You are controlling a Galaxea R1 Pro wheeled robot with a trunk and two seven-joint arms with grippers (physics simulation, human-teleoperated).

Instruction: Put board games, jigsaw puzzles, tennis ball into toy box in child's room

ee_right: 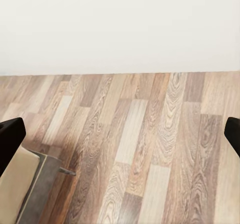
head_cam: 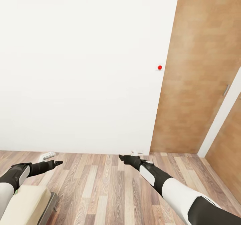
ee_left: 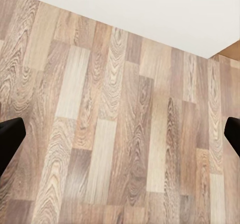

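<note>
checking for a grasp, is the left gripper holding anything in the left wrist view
No, the left gripper is open, with bare wood floor between its fingertips.

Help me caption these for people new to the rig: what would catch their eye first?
A big blank white wall dominates the head view, with a small red dot near its right edge, beside a wooden door. Below, both dark grippers, left and right, reach forward over the wood-plank floor, holding nothing. A beige cushioned piece sits at the lower left corner.
</note>
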